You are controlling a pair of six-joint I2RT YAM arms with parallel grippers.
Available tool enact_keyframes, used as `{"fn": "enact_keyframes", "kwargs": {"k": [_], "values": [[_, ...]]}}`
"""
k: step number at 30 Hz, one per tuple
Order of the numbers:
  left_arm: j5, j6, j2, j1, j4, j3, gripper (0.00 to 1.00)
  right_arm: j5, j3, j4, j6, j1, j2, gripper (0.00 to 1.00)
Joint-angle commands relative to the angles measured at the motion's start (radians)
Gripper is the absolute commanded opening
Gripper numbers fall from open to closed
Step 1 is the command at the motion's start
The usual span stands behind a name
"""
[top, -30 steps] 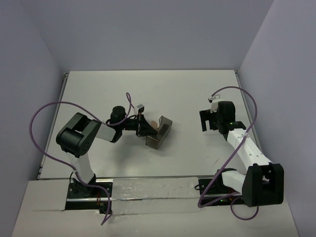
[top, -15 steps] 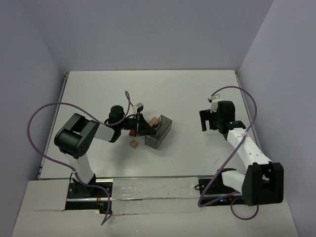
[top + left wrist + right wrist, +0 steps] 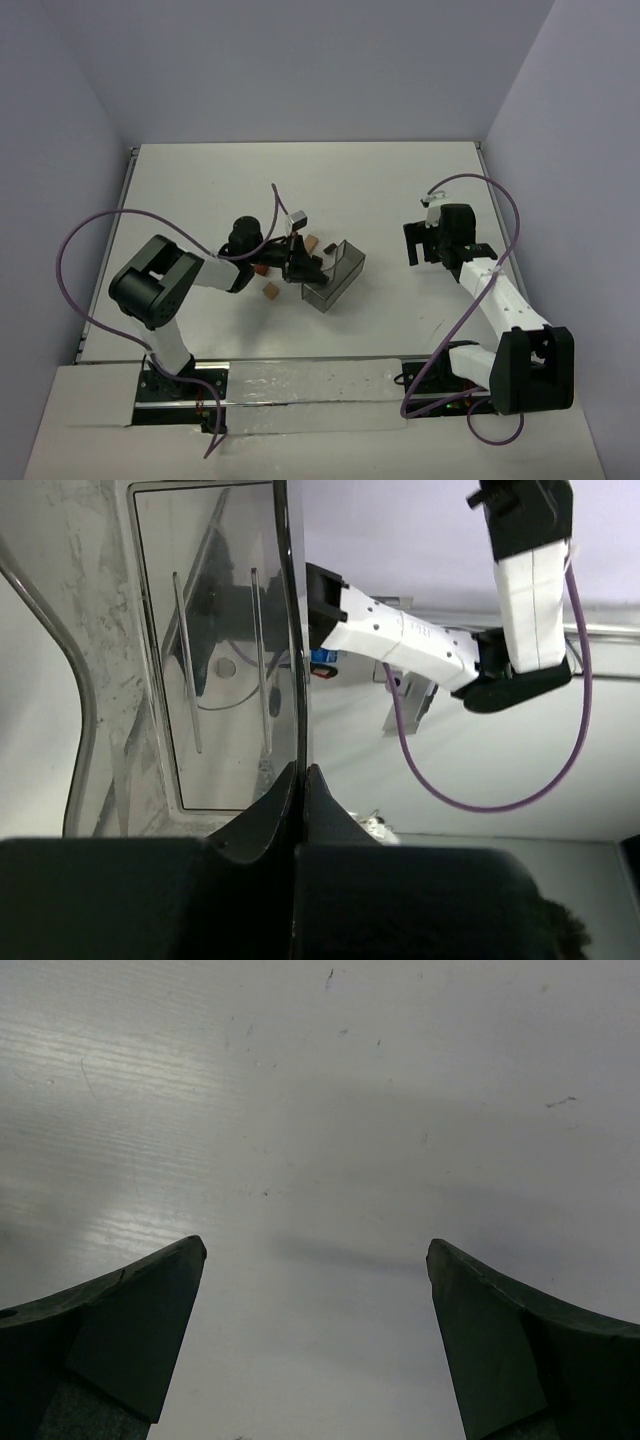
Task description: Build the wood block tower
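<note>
Top view: left gripper (image 3: 303, 268) clamped on tilted see-through box (image 3: 340, 272). Wood blocks (image 3: 270, 290) lie loose on worktop (image 3: 400, 180) around it. Right gripper (image 3: 418, 250) well apart.
Left wrist: pinch on box wall seen close.
Right wrist: jaws wide over worktop.

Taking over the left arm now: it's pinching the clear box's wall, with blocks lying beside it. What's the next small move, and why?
Probably carry the box away from the blocks and set it down. The left gripper is shut on its wall, the box looks empty in the wrist view, and it crowds the loose blocks.
</note>
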Motion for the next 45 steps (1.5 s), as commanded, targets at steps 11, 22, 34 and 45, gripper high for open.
{"fn": "enact_keyframes", "kwargs": {"k": [11, 22, 34, 45], "values": [[-0.598, 1.325, -0.343, 0.227, -1.463, 0.573, 0.0, -0.019, 0.046, 0.004, -0.004, 0.007, -0.034, 1.0], [-0.989, 1.659, -0.222, 0.71, -1.783, 0.848, 0.0, -0.018, 0.05, 0.001, -0.005, 0.01, -0.044, 1.0], [-1.081, 1.746, 0.145, 0.886, -1.8, 1.148, 0.01, -0.015, 0.051, -0.006, -0.007, 0.009, -0.056, 1.0], [-1.057, 1.774, 0.342, 0.886, -1.807, 1.261, 0.03, -0.016, 0.052, -0.004, -0.011, 0.011, -0.057, 1.0]]}}
